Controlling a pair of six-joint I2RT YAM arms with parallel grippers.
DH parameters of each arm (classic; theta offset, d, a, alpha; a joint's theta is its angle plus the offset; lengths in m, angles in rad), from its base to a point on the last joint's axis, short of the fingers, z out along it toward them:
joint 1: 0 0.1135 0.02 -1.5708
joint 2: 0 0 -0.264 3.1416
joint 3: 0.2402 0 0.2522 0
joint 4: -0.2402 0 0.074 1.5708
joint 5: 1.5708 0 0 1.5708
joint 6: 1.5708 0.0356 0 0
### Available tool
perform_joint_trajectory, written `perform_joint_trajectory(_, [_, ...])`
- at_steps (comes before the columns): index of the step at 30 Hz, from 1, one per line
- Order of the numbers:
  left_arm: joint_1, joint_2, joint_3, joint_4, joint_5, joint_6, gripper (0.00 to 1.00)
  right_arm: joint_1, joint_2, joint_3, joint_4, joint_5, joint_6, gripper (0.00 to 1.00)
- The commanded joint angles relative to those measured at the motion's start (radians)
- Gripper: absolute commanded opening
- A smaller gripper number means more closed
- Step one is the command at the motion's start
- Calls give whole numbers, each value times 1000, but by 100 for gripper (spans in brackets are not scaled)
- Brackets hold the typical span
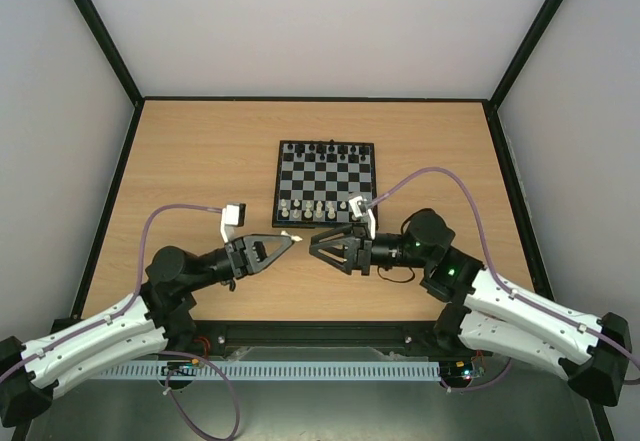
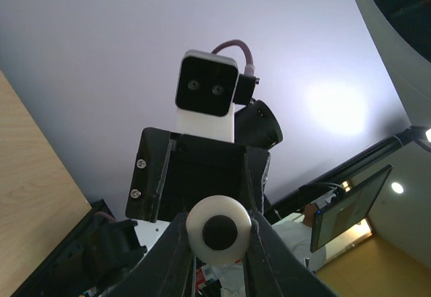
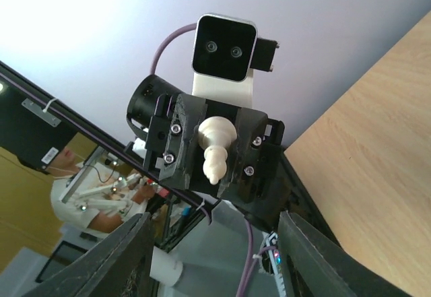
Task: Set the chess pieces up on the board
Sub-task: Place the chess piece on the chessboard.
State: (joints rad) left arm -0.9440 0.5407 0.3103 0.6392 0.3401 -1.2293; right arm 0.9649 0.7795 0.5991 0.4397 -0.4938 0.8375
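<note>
The board point(image 1: 326, 183) lies at the table's middle, with white chess pieces point(image 1: 318, 207) on its near rows. My left gripper point(image 1: 291, 238) hovers just in front of the board's near edge, shut on one white chess piece point(image 1: 295, 236). The piece's round base with its dark centre fills the left wrist view point(image 2: 217, 231) between the fingers point(image 2: 172, 263). My right gripper point(image 1: 314, 245) faces the left one tip to tip, open and empty. In the right wrist view the held piece point(image 3: 215, 150) shows sideways in the left gripper, beyond my right gripper point(image 3: 214, 250).
Black chess figures point(image 1: 326, 149) stand on the board's far rows. The wooden table point(image 1: 200, 161) has a black rim and grey walls around it. Purple cables loop over both arms.
</note>
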Motion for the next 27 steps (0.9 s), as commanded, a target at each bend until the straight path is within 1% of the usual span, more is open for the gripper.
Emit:
perform_joint_trajectory(1, [-2,-1,-13,73,33,-18,6,-5,29,36,106,-64,33,51])
perform_joint_trajectory(2, [-2,0,-13,70,34,-16,6,-5,36,41,107,-66,33,50])
perform_joint_trajectory(4, [-4,2,-13,66,39,-14,6,-5,47,51,108,-69,35,44])
perform_joint_trajectory(8, [-4,6,-14,60,37,-10,6,-6,73,72,112,-77,39,36])
perform_joint_trajectory(14, [-5,20,-13,59,39,-3,6,-5,105,88,116,-85,41,35])
perform_joint_trajectory(17, [-5,26,-13,61,40,-2,6,-5,118,95,112,-88,44,31])
perform_joint_trajectory(22, [-6,25,-14,63,37,-2,6,-5,124,97,111,-90,47,30])
perform_joint_trajectory(27, [-10,27,-19,67,35,-2,6,-5,128,96,115,-89,49,23])
